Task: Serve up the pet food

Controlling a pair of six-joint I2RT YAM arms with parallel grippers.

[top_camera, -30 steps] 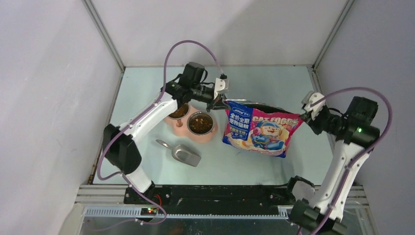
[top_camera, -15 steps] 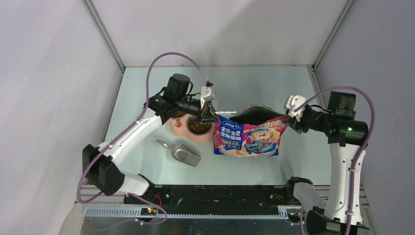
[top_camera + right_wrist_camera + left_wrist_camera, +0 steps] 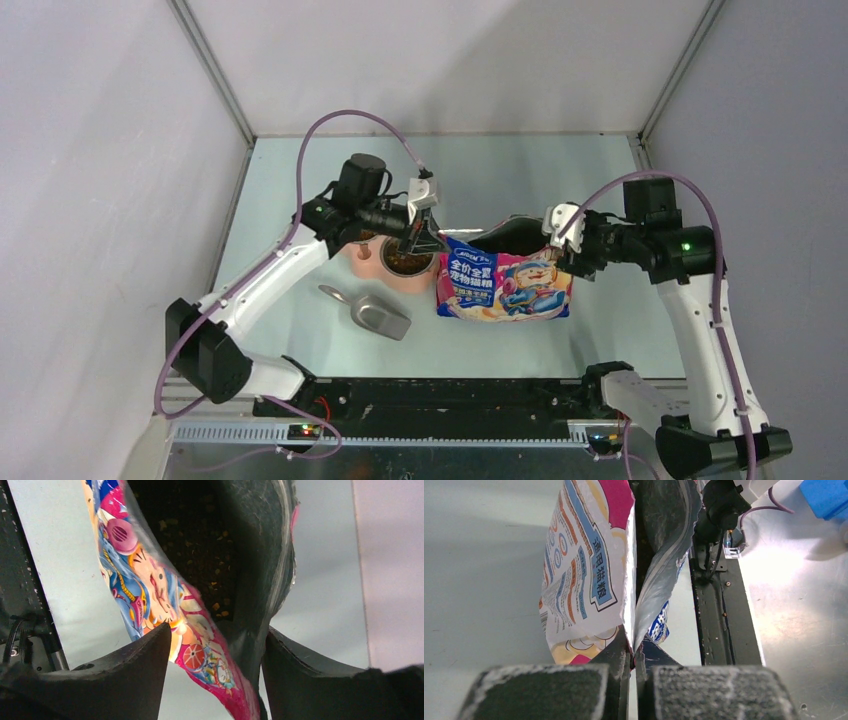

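Since half a second earlier, the right arm (image 3: 700,300) had swung inward from the worktop's (image 3: 300,180) right edge. The printed cat-food bag (image 3: 505,285) already had its mouth bowed open before this. The left arm (image 3: 290,260) had barely shifted.

The bag stood upright at mid-worktop, a little toward the right edge. The left gripper (image 3: 424,243) was closed flat on the bag's left top corner, with the foil pinched between its pads. The right gripper (image 3: 217,645) had its fingers apart, the bag's other end running between them. Whether they pressed on it could not be told.

A pink double feeder (image 3: 368,258) sat just left of the bag, partly under the left arm. A grey scoop (image 3: 378,316) lay apart from it, toward the near edge.

The pet food (image 3: 210,560) showed as brown pellets deep inside the open bag. More of it filled the feeder's right cup (image 3: 404,262).

The step seemed to be holding the bag open and steady. Doing it well likely meant keeping the left pinch firm, the bag upright and the mouth wide. Any tipping risked spilling pellets onto the worktop.
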